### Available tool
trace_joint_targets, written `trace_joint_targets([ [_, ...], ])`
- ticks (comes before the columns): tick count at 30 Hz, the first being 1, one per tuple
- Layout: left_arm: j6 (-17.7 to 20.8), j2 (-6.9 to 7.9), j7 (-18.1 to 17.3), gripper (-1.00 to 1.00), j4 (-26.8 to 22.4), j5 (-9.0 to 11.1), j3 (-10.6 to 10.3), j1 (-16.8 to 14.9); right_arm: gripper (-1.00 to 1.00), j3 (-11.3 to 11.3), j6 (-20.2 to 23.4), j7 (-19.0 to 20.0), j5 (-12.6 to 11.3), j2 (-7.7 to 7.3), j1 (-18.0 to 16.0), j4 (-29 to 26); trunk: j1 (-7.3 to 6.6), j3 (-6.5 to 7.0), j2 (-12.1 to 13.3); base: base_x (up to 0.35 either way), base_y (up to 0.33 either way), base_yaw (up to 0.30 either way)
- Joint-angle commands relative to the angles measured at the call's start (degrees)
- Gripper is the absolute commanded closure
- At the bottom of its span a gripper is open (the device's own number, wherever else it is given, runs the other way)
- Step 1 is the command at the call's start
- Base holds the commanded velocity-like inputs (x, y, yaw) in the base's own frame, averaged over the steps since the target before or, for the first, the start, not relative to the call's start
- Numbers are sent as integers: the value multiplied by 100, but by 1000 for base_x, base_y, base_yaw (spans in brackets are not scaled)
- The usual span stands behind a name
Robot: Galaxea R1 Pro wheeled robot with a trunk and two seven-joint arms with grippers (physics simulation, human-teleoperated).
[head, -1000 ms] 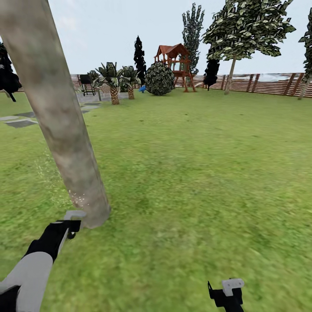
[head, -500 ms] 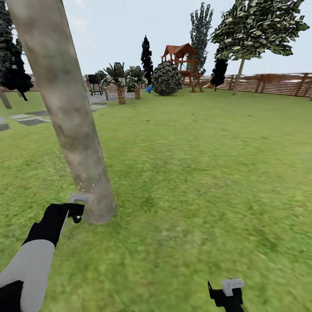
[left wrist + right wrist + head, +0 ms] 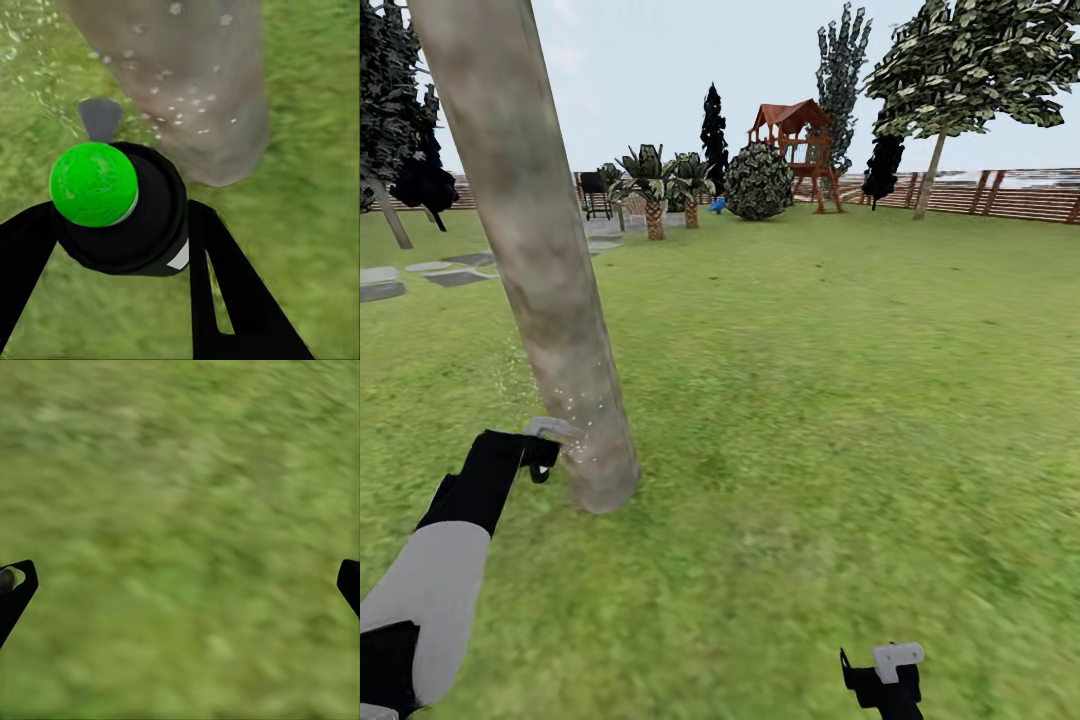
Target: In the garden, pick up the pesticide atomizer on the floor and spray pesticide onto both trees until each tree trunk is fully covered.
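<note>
A thick, mottled grey-tan tree trunk (image 3: pixel 550 300) leans up from the lawn close in front of me on the left. My left gripper (image 3: pixel 540 455) is shut on the pesticide atomizer (image 3: pixel 124 217), a black bottle with a green cap (image 3: pixel 94 184). Its grey nozzle (image 3: pixel 555 430) sits almost against the trunk, a little above its base. White spray specks (image 3: pixel 575 420) dot the bark (image 3: pixel 187 105) there. The black fingers (image 3: pixel 232 300) flank the bottle. My right gripper (image 3: pixel 885 672) hangs low at the right over bare grass, open (image 3: pixel 180 585) and holding nothing.
Green lawn (image 3: pixel 840 400) stretches ahead to a brown slat fence (image 3: pixel 1010 195). At the far end stand a leafy tree with a pale trunk (image 3: pixel 932 180), a red playset (image 3: pixel 795 150), a round bush (image 3: pixel 758 182), short palms (image 3: pixel 655 190) and stepping stones (image 3: pixel 420 275).
The view has panned, shifting the scenery to the right. My left gripper has risen along the trunk with the atomizer, and the spray specks now sit higher on the bark. The right gripper is unchanged.
</note>
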Motion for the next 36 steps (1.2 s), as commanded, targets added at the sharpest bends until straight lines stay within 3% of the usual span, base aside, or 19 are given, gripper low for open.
trace_joint_targets([
  [1,11,99,-13,100,1,50,1,-9,-100,0,1,0,-2,-6,0,0,0,0,0,0,0,0],
  [3,12,203,-42,100,1,57,0,-11,-100,0,1,-1,0,-13,-1,2,0,0,0,0,0,0],
  [5,12,149,-44,100,1,55,-22,0,-100,0,0,3,-1,-14,-1,0,0,0,0,0,0,0],
  [8,162,-68,-40,100,-88,54,-60,-113,-100,0,1,1,0,-15,-1,0,0,0,0,0,0,0],
  [10,353,-89,-40,100,-310,54,-61,-154,-100,0,2,0,0,-15,0,0,0,0,0,0,0,0],
  [17,435,291,-57,100,-499,54,-13,-153,-100,0,2,5,-4,-13,-2,0,0,0,0,0,0,0],
  [21,437,335,-57,100,-503,31,-20,-152,-100,0,0,0,-4,-7,-2,0,0,0,0,0,0,31],
  [25,442,236,-52,100,-561,46,-61,-166,-100,0,1,6,-6,-6,-2,0,0,0,0,0,0,243],
  [28,451,33,-49,100,-774,42,-70,-180,-100,0,2,8,-7,-6,-2,0,0,0,0,0,0,245],
  [30,454,-23,-49,100,-887,31,-77,-182,-100,0,2,8,-7,-6,-1,0,0,0,0,0,0,91],
  [36,766,59,-46,100,-984,-11,-130,-136,-100,0,2,8,-4,-14,-1,0,0,0,0,0,0,11],
])
